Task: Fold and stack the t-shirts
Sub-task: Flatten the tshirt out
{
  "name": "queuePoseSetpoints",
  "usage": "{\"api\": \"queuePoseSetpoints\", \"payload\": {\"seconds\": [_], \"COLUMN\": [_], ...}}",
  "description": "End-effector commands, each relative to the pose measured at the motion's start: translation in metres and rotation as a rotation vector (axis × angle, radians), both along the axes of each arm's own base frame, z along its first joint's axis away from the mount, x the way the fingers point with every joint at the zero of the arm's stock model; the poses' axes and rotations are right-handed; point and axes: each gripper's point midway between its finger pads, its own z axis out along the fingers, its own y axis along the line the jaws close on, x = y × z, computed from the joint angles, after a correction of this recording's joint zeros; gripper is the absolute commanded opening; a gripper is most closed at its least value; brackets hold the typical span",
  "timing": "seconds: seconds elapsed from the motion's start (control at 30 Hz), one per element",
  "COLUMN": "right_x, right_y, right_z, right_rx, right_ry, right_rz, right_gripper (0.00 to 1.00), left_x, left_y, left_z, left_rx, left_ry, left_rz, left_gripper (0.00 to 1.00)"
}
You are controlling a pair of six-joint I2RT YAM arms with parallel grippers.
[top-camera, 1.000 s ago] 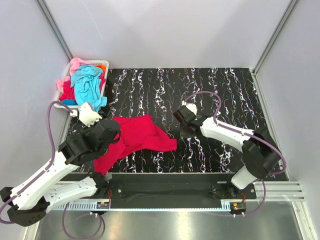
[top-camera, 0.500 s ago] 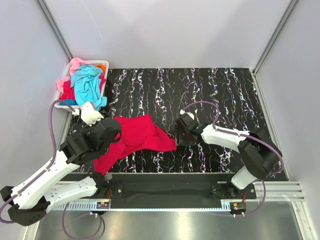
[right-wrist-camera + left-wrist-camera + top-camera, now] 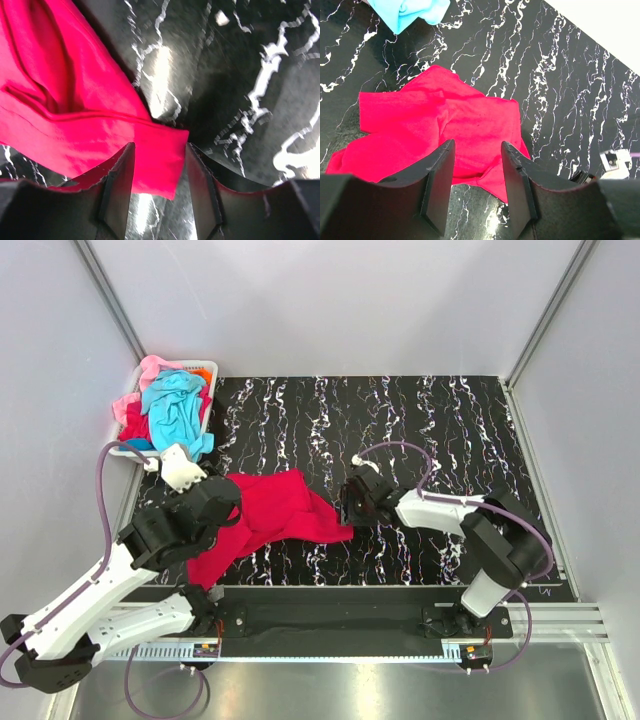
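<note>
— Where is the red t-shirt [image 3: 268, 518] found?
— It is spread crumpled on the surface [image 3: 450, 430], toward the near-left corner. Its long axis is slanted from that corner toward the middle. The other t-shirts [image 3: 175, 405] are heaped in the basket [image 3: 207, 367] by the far-left corner.
— Which claw is nearer its free end?
— The right claw [image 3: 157, 150]. The shirt's right-hand corner is seen between its parted fingers, not yet pinched. The right arm [image 3: 440, 508] is laid low and reached leftward across the surface.
— And the left claw [image 3: 477, 147]?
— It is held wide above the shirt, with nothing gripped.
</note>
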Motion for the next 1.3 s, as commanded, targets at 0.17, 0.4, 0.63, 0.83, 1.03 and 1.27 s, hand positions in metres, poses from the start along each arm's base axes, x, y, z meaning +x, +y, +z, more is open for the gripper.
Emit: {"api": "queuePoseSetpoints", "payload": {"seconds": [0.17,0.4,0.63,0.83,1.03,1.27], "right_x": [0.011,0.016,0.035,0.048,0.055,0.054], "right_y": [0.008,-0.004,-0.045,-0.081,-0.112,-0.142], "right_z": [-0.01,0.004,0.09,0.156,0.195,0.228], "right_rx": [-0.018,-0.061,-0.16,-0.24,-0.327,-0.394], "right_ry": [-0.013,-0.042,-0.246,-0.416,-0.529,-0.623], "right_rz": [-0.001,-0.053,-0.161,-0.261,-0.361,-0.455], "right_gripper": [0.44,0.0,0.0,0.0,0.0,0.0], "left_x": [0.003,0.004,0.005,0.008,0.008,-0.01], "left_y": [-0.002,-0.003,-0.011,-0.034,-0.062,-0.143], "left_z": [0.007,0.007,0.008,-0.001,-0.017,-0.038], "left_rx": [-0.004,-0.003,-0.011,0.0,-0.03,-0.114], "left_ry": [-0.025,-0.024,-0.021,0.026,0.09,0.184], "left_rz": [-0.006,-0.012,-0.046,-0.142,-0.242,-0.653], "left_gripper": [0.47,0.47,0.48,0.48,0.46,0.43]}}
